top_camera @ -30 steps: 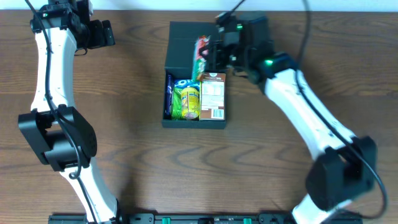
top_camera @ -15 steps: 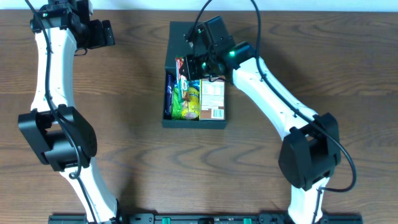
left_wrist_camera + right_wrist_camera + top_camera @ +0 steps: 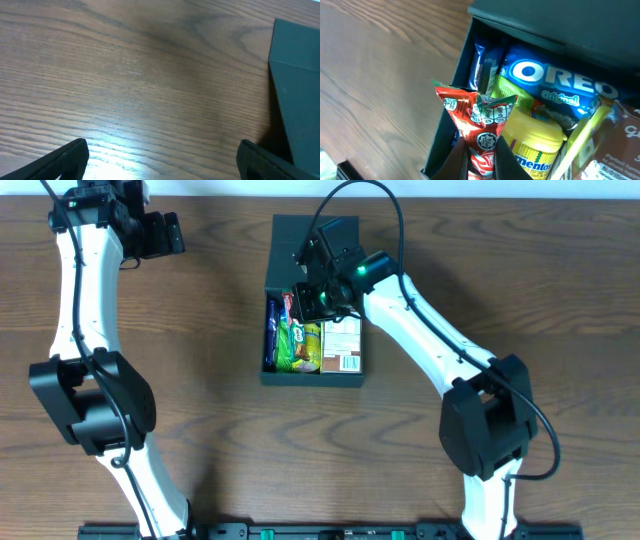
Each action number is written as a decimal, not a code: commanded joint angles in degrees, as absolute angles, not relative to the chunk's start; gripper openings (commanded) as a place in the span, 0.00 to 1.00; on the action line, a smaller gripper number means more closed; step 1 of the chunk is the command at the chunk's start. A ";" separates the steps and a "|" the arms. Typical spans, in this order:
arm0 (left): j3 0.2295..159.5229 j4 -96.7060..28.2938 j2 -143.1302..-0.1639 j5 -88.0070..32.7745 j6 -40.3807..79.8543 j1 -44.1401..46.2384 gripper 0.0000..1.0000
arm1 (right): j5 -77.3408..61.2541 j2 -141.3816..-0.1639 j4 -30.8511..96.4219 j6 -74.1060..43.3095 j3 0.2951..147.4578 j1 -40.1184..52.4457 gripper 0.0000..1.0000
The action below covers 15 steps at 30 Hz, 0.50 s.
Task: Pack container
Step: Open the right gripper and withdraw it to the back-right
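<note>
Surface: dark brown wood-grain table (image 3: 220,410), seen from overhead, two white-and-black arms reaching in from the near edge. Item 1: container (image 3: 312,378), matte black, rectangular, at table centre toward the far edge; flap lid (image 3: 292,245) folded back flat on the far side, interior exposed. Contents, L to R: blue packet (image 3: 271,330) standing on edge against the L wall; Oreo packet (image 3: 550,80), blue w/ white lettering, at the far end; yellow Mentos tub (image 3: 535,142) lying beside it, approx. mid-box; brown-and-white carton (image 3: 343,340) w/ printed label panel, filling the R side. Item 2: red packet (image 3: 477,120), red w/ green-and-white print, crimped top edge, pinched at its lower end by the right gripper (image 3: 480,162), fingers clamped on both faces; packet upright, over the L-far part of the box, above the blue packet and the tub. Item 3: left gripper (image 3: 162,165), far L corner of the table, well apart from the box; jaws spread wide, nothing between them, bare wood underneath, lid edge just visible at the R of its wrist view.
</note>
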<state>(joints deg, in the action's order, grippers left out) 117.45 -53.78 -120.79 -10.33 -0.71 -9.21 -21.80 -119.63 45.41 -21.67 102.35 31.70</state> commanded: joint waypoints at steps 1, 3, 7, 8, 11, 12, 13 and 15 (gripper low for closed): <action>117.03 -54.02 -120.64 -10.55 -1.32 -9.37 0.95 | -21.41 -121.12 45.36 -21.80 103.50 33.21 0.01; 117.03 -54.02 -120.64 -10.55 -1.34 -9.37 0.96 | -21.43 -121.12 44.77 -21.82 103.50 33.54 0.01; 117.03 -54.17 -120.64 -10.55 -1.34 -9.37 0.95 | -21.41 -121.12 42.59 -23.57 103.50 33.89 0.01; 117.03 -54.22 -120.66 -10.55 -1.34 -9.37 0.96 | -21.41 -121.16 42.65 -23.57 103.50 33.89 0.01; 117.03 -54.17 -120.64 -10.55 -1.34 -9.37 0.95 | -21.43 -121.58 42.89 -23.57 103.50 33.91 0.11; 117.03 -54.19 -120.64 -10.55 -1.34 -9.37 0.96 | -21.43 -121.64 42.87 -23.55 103.50 33.91 0.39; 117.03 -54.19 -120.64 -10.55 -1.34 -9.37 0.95 | -21.43 -121.64 42.83 -23.51 103.50 33.91 0.69; 117.03 -54.19 -120.64 -10.55 -1.34 -9.37 0.95 | -21.43 -121.62 42.63 -22.63 103.53 33.91 0.99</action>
<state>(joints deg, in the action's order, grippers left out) 117.45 -53.84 -120.79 -10.33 -0.71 -9.21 -21.65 -120.60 42.76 -23.03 102.35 33.47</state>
